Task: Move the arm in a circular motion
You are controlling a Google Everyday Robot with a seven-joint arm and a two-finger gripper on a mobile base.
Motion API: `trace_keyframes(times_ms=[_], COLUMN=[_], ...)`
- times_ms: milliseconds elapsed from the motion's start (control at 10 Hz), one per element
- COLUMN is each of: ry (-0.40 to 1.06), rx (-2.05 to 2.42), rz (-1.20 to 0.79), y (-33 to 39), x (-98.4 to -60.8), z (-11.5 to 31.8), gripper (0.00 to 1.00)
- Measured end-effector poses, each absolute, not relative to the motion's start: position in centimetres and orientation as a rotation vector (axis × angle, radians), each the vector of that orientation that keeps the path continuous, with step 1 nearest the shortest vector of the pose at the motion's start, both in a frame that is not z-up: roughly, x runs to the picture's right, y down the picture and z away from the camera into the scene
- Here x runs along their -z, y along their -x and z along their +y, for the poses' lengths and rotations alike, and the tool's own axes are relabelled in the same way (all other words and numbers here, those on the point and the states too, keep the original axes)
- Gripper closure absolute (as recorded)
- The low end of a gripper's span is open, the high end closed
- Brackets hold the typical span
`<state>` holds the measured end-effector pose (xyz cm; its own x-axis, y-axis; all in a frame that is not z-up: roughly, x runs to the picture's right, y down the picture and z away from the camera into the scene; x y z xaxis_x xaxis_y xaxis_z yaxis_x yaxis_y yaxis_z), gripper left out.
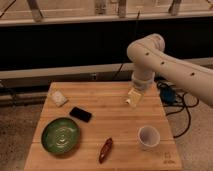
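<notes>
Arm (170, 67), cream-white with dark dots along its thick tube segments, enters from the right edge of the scene, bends at a bulbous joint above the far right part of the wooden table (115, 105), and drops a short segment downward. Gripper (133, 98), the translucent yellowish tip, hangs over the right half of the table, toward the far edge, apart from every object; whether its fingers are spread or closed cannot be told, and nothing appears to be held. White cup (147, 137) stands nearer the camera and slightly right of the tip. Black phone (80, 114) and white packet (58, 98) lie to the left, green plate (60, 135) at near left, and reddish-brown item (105, 150) near the front edge. Governing relation: the tip sits right of the table's centre, so a circular sweep would presumably carry it above the cup or the phone, with height the only apparent margin.
</notes>
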<state>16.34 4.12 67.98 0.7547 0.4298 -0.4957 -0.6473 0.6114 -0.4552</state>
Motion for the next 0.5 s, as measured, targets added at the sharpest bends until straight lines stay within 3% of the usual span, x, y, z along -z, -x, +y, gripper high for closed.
trace_keyframes(times_ms=[500], ry=[0.616], rx=[-0.539], rz=[0.301], y=[-9.3], x=[-71.2], z=[2.5], gripper=[0.2])
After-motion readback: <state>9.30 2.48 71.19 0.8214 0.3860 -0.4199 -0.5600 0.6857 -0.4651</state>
